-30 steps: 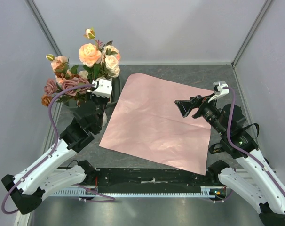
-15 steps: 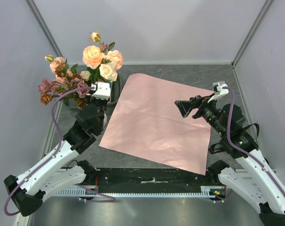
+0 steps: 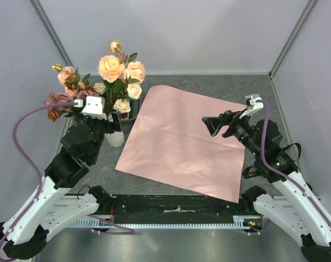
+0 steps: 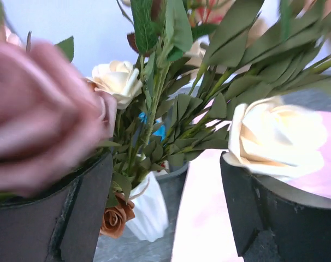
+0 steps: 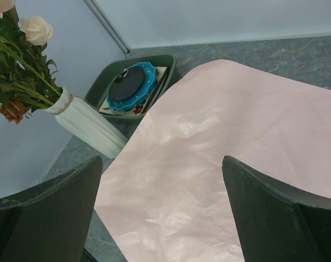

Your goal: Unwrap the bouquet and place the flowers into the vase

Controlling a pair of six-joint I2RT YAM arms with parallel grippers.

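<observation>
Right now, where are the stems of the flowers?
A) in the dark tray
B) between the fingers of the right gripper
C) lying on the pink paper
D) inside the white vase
D: in the right wrist view the flowers go down on their green stems into the neck of the white vase, and no flower lies on the pink paper.

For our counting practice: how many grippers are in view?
2. The left gripper, open, is among the flowers by the vase; the right gripper, open, hovers over the paper. None seems hidden.
</observation>
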